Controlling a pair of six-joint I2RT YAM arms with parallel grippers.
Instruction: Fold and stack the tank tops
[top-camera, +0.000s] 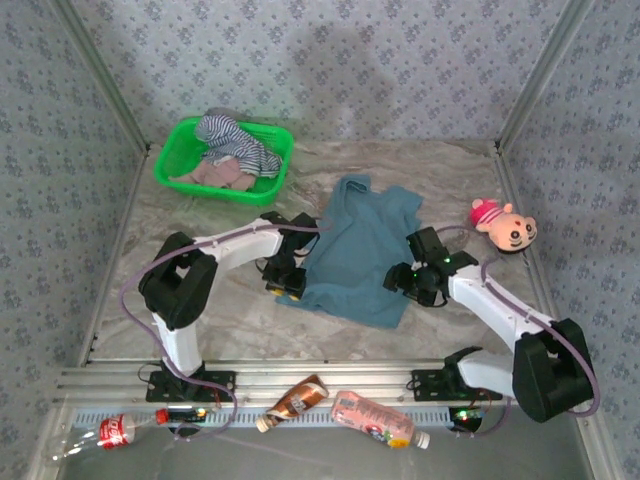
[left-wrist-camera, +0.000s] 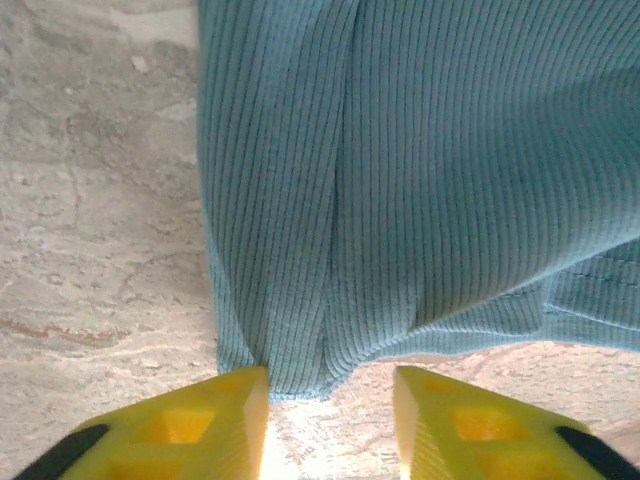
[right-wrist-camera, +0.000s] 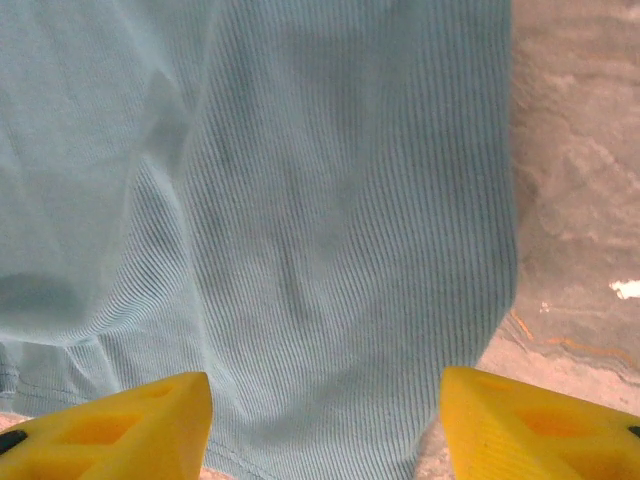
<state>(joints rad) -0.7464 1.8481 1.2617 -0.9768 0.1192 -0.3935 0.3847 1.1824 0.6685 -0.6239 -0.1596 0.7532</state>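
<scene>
The teal-blue tank top (top-camera: 355, 245) lies spread on the marble table, its near hem toward the arms. My left gripper (top-camera: 285, 277) is at the hem's left corner. In the left wrist view the ribbed teal fabric (left-wrist-camera: 420, 180) has a bunched corner between the yellow fingers (left-wrist-camera: 225, 410), touching the left one, and the left gripper (left-wrist-camera: 330, 385) is open with a gap on the right. My right gripper (top-camera: 410, 280) is at the hem's right side. It stands open (right-wrist-camera: 325, 385), wide over the teal fabric (right-wrist-camera: 300, 200). The striped tank top (top-camera: 235, 140) and the pink tank top (top-camera: 220, 175) lie in the green basket (top-camera: 172, 160).
A pink plush toy (top-camera: 503, 225) sits at the right, beside the right arm. Three bottles (top-camera: 370, 418) lie along the metal rail at the near edge. Patterned walls close in the table on three sides.
</scene>
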